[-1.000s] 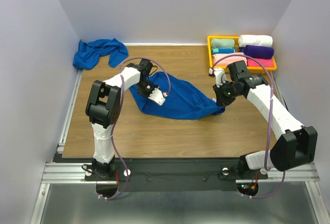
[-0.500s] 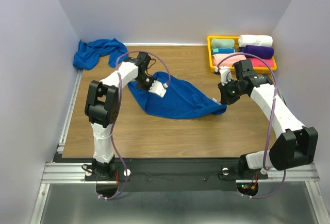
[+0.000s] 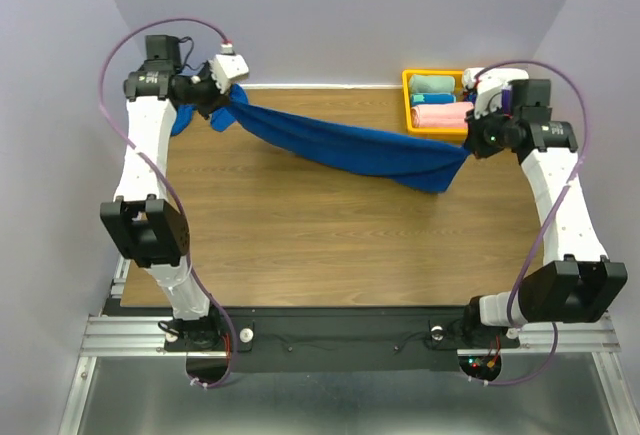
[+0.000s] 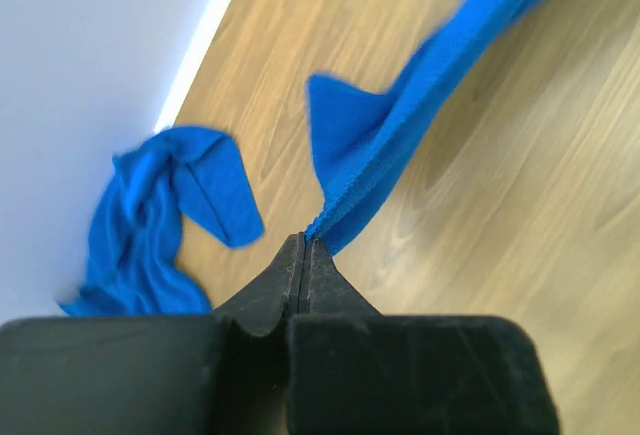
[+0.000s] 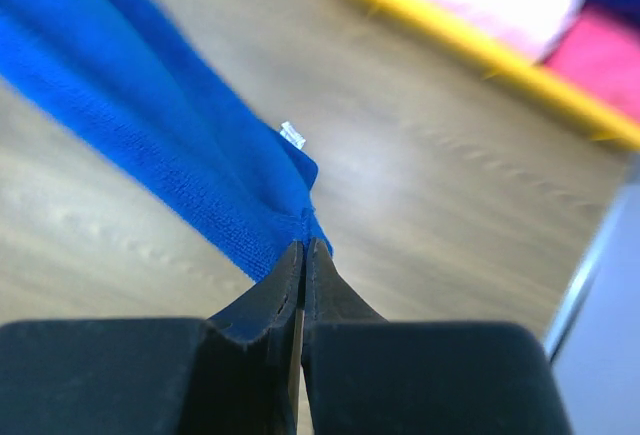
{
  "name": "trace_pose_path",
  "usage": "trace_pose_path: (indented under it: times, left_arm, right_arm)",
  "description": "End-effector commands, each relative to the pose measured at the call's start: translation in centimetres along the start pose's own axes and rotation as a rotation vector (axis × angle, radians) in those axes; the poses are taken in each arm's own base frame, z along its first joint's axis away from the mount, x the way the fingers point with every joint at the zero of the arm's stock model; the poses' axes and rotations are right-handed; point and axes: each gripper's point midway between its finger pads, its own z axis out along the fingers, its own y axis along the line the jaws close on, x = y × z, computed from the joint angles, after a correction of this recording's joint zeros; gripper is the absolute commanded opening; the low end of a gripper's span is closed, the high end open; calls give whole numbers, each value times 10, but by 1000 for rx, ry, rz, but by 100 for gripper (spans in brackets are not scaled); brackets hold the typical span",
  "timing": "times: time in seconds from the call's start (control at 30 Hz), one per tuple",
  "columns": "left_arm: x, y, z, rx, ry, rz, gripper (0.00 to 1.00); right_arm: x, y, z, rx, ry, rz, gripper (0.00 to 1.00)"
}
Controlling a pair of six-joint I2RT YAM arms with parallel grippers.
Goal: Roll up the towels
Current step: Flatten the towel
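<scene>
A royal-blue towel [image 3: 350, 145] hangs stretched in the air across the back of the table, held at both ends. My left gripper [image 3: 222, 115] is shut on its left corner [image 4: 340, 210] at the far left, raised high. At the far right my right gripper [image 3: 470, 148] is shut on the other corner [image 5: 290, 210], where the cloth [image 5: 160, 105] sags lowest. A second blue towel [image 4: 160, 215] lies crumpled on the table by the left wall; in the top view it is mostly hidden behind my left arm.
A yellow tray [image 3: 410, 80] at the back right holds rolled towels in teal, pink, white and purple. Its yellow rim [image 5: 470, 45] shows close behind my right gripper. Walls close in on the left, back and right.
Both arms lifted and swung outward, raising the blue towel off the table and pulling it out into a long band. My left gripper closed on its corner during this.
</scene>
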Motion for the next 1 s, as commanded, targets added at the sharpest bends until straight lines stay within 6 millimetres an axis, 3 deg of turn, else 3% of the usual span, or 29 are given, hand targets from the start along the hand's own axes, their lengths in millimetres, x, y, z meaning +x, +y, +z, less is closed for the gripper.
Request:
trace_pose_path:
  times: [0.0,0.13,0.23,0.3,0.33,0.4,0.43,0.47,0.67,0.77,0.83,0.97]
  left_arm:
    - [-43,10,-50,-114,-142,-212,0]
    - [-47,9,-76,-187,-151,-283,0]
    - [-52,-9,-94,-203,-149,-307,0]
    - [-44,-21,-95,-196,-130,-334,0]
    - [-52,-28,-107,-214,-144,-316,0]
    - [-41,-44,-107,-207,-128,-327,0]
    - [-48,-55,-121,-232,-145,-302,0]
    - [-38,-65,-118,-227,-126,-316,0]
    - [-37,-115,-148,-239,-115,-312,0]
    - [-38,-134,-161,-239,-104,-330,0]
    - [-34,-141,-164,-243,-87,-353,0]
    - [-10,-134,-155,-268,0,-432,0]
  right_arm:
    - [-58,-40,-33,154,-190,-3,1]
    - [-76,-48,-56,206,-256,-10,1]
    - [-78,-39,-71,204,-290,-29,0]
    - [-75,-31,-85,208,-315,-45,1]
    - [-72,-26,-88,200,-316,-52,1]
    - [-67,-18,-102,205,-332,-71,0]
    - [-62,-14,-105,205,-327,-72,1]
    - [-59,-11,-110,206,-328,-79,0]
    - [-30,23,-134,142,-314,-109,1]
    - [-14,37,-137,101,-283,-95,0]
    - [-6,36,-133,113,-257,-78,1]
    - [12,24,-105,114,-161,-7,0]
